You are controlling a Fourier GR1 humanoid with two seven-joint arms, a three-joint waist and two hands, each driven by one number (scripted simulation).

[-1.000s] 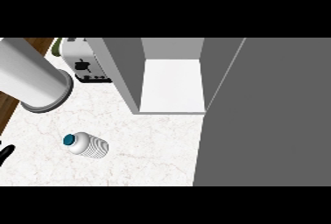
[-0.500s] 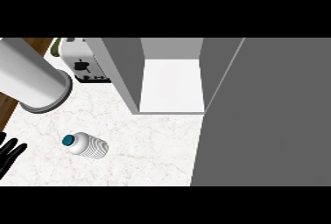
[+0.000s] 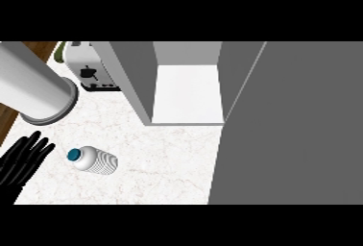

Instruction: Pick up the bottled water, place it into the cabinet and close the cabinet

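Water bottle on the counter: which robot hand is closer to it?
Left. The left robot hand is just beside the water bottle, at its cap end, with fingers straight and not touching it. The right robot hand does not show anywhere in this view.

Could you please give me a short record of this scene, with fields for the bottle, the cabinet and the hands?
bottle: on the counter, not held
cabinet: open, door swung out at right
left hand: open, left of the bottle, apart from it
right hand: not in view
toaster: left of the cabinet
task: bottle not yet picked up
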